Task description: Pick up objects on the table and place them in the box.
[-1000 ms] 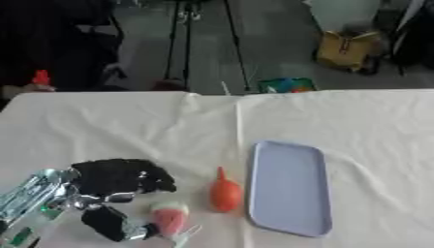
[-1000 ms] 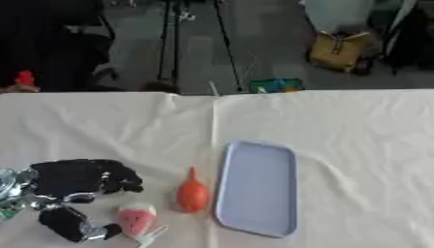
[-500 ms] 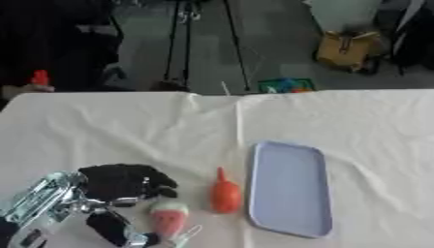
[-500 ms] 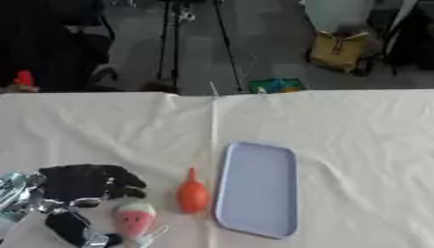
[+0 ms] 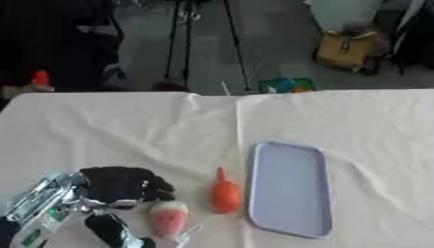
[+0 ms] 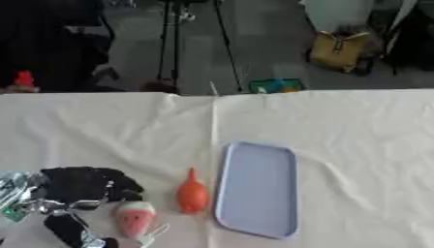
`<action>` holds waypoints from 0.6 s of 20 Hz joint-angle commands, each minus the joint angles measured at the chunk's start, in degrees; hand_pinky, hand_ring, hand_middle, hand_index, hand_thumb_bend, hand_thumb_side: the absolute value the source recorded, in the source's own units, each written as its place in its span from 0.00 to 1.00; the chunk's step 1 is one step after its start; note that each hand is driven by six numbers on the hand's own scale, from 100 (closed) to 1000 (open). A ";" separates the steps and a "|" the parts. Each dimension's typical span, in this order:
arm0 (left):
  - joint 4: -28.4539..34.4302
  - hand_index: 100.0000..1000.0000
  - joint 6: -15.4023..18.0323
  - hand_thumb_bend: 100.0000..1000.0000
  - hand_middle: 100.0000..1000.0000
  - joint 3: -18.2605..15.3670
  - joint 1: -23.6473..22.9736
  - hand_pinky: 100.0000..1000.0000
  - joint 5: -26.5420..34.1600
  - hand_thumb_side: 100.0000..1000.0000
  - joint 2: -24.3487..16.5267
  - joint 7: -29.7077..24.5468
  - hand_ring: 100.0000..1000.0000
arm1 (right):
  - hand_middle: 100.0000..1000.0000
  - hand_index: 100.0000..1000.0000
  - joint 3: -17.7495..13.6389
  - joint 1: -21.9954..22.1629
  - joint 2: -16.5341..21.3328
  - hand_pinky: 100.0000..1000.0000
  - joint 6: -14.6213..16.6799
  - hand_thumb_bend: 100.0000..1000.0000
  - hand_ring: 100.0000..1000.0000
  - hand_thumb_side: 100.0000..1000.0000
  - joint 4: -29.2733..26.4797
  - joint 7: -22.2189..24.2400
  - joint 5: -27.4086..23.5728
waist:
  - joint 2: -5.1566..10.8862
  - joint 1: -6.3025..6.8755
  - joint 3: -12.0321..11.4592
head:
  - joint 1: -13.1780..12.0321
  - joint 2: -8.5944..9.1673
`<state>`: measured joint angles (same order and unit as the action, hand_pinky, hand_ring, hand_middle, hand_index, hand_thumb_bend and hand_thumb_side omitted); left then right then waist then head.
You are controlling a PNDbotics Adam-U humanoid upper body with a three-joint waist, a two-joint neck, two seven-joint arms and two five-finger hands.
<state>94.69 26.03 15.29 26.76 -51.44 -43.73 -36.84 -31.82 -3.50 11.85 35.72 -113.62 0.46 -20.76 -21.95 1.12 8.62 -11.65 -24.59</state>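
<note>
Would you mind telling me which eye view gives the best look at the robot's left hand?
The left eye view: the left hand shows with its silver wrist, fingers curled beside the pink object. The right eye view shows the same hand, but its wrist is cut by the picture's left edge.

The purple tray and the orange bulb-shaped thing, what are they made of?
The pale purple rectangular tray looks like smooth matte plastic: even colour, rounded corners, raised rim. The orange bulb-shaped object seems plastic or rubber, a toy perhaps, with a smooth, uniform surface; the views do not settle which.
</note>
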 commanded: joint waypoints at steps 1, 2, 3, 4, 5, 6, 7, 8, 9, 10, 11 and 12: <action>0.16 1.00 1.04 0.34 0.95 -0.18 1.06 1.00 -0.92 0.89 -1.01 0.13 1.00 | 0.73 0.82 -0.22 -0.10 0.90 0.79 -0.09 0.00 0.81 0.86 -0.97 0.03 -0.40 | 0.97 -0.04 0.05 | -0.17 0.56; 0.17 1.00 1.04 0.34 0.95 -0.12 1.18 1.00 -1.13 0.89 -0.91 0.76 1.00 | 0.73 0.82 -0.21 -0.12 0.87 0.79 -0.12 0.00 0.81 0.86 -0.97 0.07 -0.38 | 0.94 -0.04 0.04 | -0.16 0.59; 0.18 1.00 1.06 0.29 0.94 -0.03 1.30 1.00 -1.38 0.90 -0.78 1.41 0.99 | 0.73 0.82 -0.20 -0.14 0.84 0.79 -0.14 0.00 0.81 0.85 -0.97 0.10 -0.36 | 0.92 -0.05 0.04 | -0.18 0.64; 0.26 1.00 1.13 0.29 0.94 0.09 1.45 1.00 -1.73 0.90 -0.59 2.24 0.99 | 0.73 0.82 -0.20 -0.16 0.81 0.79 -0.14 0.00 0.81 0.85 -0.97 0.11 -0.35 | 0.90 -0.07 0.04 | -0.20 0.69; 0.23 1.00 1.19 0.28 0.94 0.23 1.51 1.00 -2.10 0.92 -0.45 2.98 0.99 | 0.73 0.82 -0.21 -0.17 0.79 0.79 -0.14 0.00 0.81 0.85 -0.97 0.11 -0.34 | 0.88 -0.09 0.05 | -0.21 0.73; 0.12 1.00 1.18 0.26 0.93 0.38 1.53 1.00 -2.27 0.94 -0.27 3.62 0.99 | 0.73 0.82 -0.23 -0.16 0.77 0.80 -0.11 0.00 0.81 0.85 -0.97 0.11 -0.32 | 0.85 -0.11 0.08 | -0.21 0.74; -0.02 1.00 1.14 0.25 0.93 0.50 1.53 1.00 -2.36 0.96 -0.16 4.07 0.99 | 0.73 0.82 -0.24 -0.15 0.76 0.80 -0.07 0.00 0.81 0.85 -0.97 0.12 -0.30 | 0.84 -0.12 0.09 | -0.20 0.74; -0.15 1.00 1.10 0.25 0.93 0.60 1.52 1.00 -2.32 0.96 -0.08 4.35 0.99 | 0.73 0.82 -0.24 -0.12 0.74 0.80 -0.04 0.00 0.81 0.85 -0.97 0.12 -0.27 | 0.84 -0.12 0.10 | -0.18 0.72; -0.18 1.00 1.10 0.25 0.93 0.66 1.55 1.00 -2.35 0.98 -0.06 4.51 0.99 | 0.73 0.82 -0.25 -0.10 0.73 0.80 -0.03 0.00 0.81 0.85 -0.97 0.11 -0.24 | 0.84 -0.11 0.10 | -0.16 0.72; -0.15 1.00 1.08 0.25 0.93 0.72 1.56 1.00 -2.23 0.98 0.04 4.60 0.99 | 0.73 0.82 -0.27 -0.07 0.70 0.80 -0.02 0.00 0.81 0.85 -0.97 0.09 -0.19 | 0.83 -0.09 0.10 | -0.15 0.75; -0.13 1.00 1.00 0.24 0.94 0.79 1.58 1.00 -1.98 1.00 0.11 4.58 1.00 | 0.73 0.82 -0.28 -0.06 0.67 0.80 -0.04 0.00 0.81 0.85 -0.97 0.08 -0.14 | 0.83 -0.08 0.09 | -0.15 0.76; -0.08 1.00 0.90 0.24 0.94 0.95 1.61 1.00 -1.55 1.00 0.25 4.37 1.00 | 0.73 0.82 -0.27 -0.06 0.64 0.80 -0.11 0.00 0.81 0.85 -0.97 0.06 -0.11 | 0.83 -0.07 0.10 | -0.14 0.81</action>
<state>94.09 27.01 16.42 27.60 -53.28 -42.70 -32.70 -31.75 -3.50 11.83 35.69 -113.62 0.48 -20.76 -21.97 1.10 8.67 -11.70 -24.53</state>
